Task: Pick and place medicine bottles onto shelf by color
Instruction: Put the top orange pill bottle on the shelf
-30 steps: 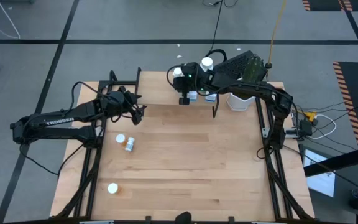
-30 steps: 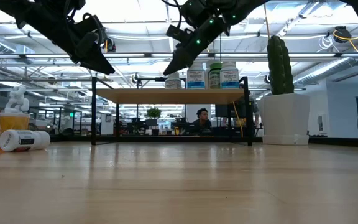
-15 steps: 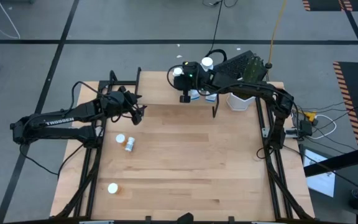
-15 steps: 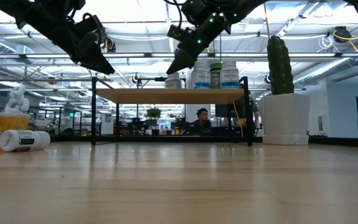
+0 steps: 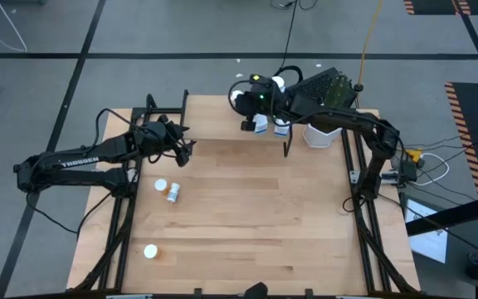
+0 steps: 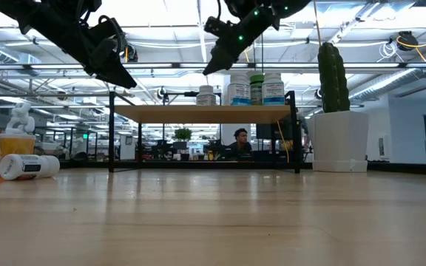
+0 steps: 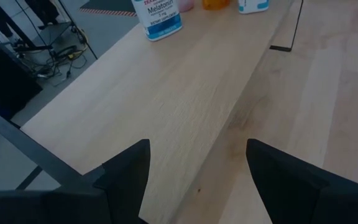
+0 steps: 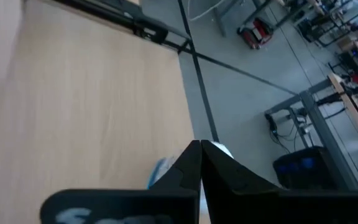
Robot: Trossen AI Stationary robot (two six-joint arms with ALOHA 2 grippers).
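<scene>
Three medicine bottles remain on the table's left half: one lying on its side (image 5: 173, 193) beside an upright one (image 5: 161, 185), another (image 5: 150, 251) nearer the front edge. The shelf (image 6: 202, 113) at the far side carries the placed bottles (image 6: 251, 89). Left gripper (image 5: 182, 154), jaws wide and empty, hovers just beyond the pair, clearly the nearer arm. Right gripper (image 6: 220, 58), jaws shut on nothing, sits above the shelf

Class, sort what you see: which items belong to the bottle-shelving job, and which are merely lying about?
Job: medicine bottles on the shelf; loose bottles on the table.
Lying about: cactus planter; white figurine.
</scene>
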